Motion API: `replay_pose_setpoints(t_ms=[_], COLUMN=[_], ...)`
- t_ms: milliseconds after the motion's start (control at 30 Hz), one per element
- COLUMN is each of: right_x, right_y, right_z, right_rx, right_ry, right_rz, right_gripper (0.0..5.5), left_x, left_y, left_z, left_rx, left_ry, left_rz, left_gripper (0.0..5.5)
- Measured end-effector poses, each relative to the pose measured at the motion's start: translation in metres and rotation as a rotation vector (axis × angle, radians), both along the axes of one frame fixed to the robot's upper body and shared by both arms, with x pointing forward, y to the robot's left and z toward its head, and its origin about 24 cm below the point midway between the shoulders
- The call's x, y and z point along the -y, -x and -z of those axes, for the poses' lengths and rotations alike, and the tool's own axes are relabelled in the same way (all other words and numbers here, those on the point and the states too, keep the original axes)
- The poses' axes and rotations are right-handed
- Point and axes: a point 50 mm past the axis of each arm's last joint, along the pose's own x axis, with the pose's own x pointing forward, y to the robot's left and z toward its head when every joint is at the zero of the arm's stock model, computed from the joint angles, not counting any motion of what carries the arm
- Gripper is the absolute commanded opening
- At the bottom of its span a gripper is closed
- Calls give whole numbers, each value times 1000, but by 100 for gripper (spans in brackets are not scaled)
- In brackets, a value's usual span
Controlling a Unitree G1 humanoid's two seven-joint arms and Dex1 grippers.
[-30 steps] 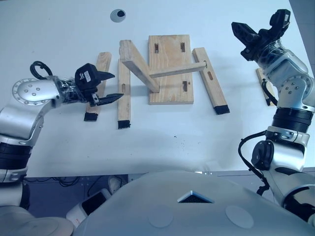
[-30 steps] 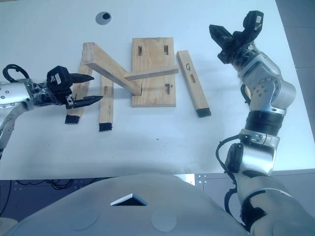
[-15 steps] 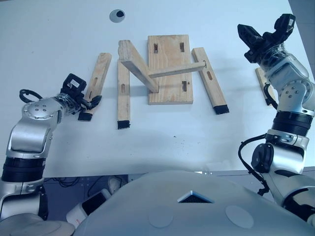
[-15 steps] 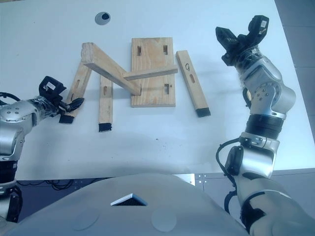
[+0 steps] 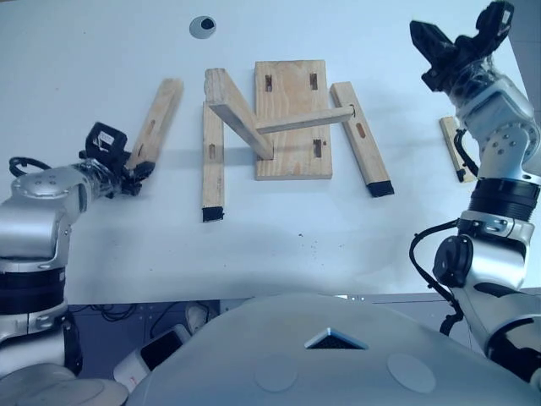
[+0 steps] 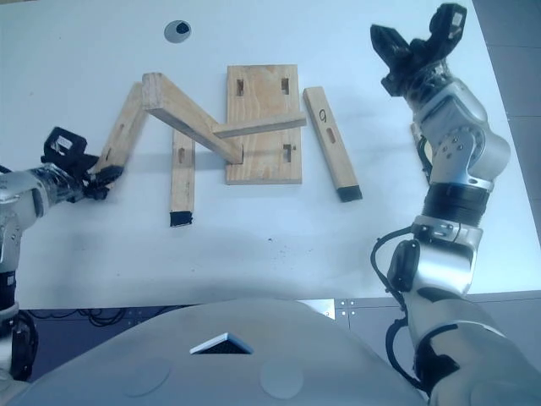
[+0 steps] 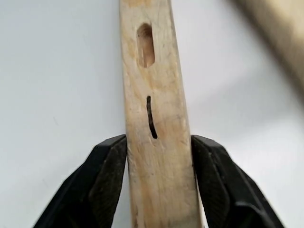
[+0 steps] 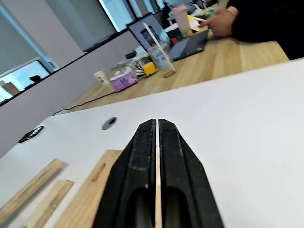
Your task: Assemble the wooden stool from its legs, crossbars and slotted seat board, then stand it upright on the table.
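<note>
The slotted seat board [image 5: 292, 139] lies flat mid-table. A leg [image 5: 239, 117] stands tilted in one of its near slots, and a thin crossbar [image 5: 304, 121] runs from it toward a leg [image 5: 361, 139] lying to the right. Another leg [image 5: 213, 156] lies left of the board. My left gripper [image 5: 138, 170] is shut on the near end of the leftmost leg [image 5: 158, 114], its fingers [image 7: 109, 166] clamped on both sides of the wood [image 7: 156, 114]. My right gripper [image 5: 420, 31] hangs shut and empty above the far right of the table, fingers [image 8: 142, 156] together.
A short wooden piece [image 5: 453, 145] lies by the right arm near the table's right edge. A grey round grommet [image 5: 202, 26] sits in the white table [image 5: 296, 237] at the far side. Bare table runs along the front edge.
My left gripper closed on the leftmost leg's near end and dragged it to the left, so the leg now lies slanted. The right gripper drifted farther away.
</note>
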Motion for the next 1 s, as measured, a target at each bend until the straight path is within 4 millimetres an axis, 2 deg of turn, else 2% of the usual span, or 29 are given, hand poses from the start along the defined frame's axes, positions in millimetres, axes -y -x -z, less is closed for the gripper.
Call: replay_pose_setpoints(t_ms=[33,67,133,200,300,400,567,767,900,1000], right_x=[-7,-19,-38,-53,-57,-61,-65,-62,-61,-59], right_y=[-4,-10,-15,-14,-6,-2,4,0,3,5], right_z=[-9,-24,-55,-85,-128,-136,-140,-135,-139,-139], right_rx=[18,41,82,132,221,249,288,264,277,264], right_ry=[-28,-87,-198,-296,-410,-441,-432,-469,-519,-529], right_rz=[-58,-167,-379,-571,-781,-863,-920,-909,-965,-982], right_gripper=[91,103,140,171,216,274,277,277,217,215], left_x=[6,19,47,73,105,118,128,135,139,140], left_y=[-13,-31,-48,-52,-48,-43,-36,-28,-26,-25], left_z=[-17,-45,-88,-119,-151,-157,-153,-142,-136,-137], left_rx=[99,243,417,517,576,549,496,448,417,414], left_ry=[42,111,242,358,525,618,664,700,702,716], left_rz=[33,113,281,454,684,771,835,869,882,896], left_gripper=[212,212,212,212,212,212,212,212,212,210])
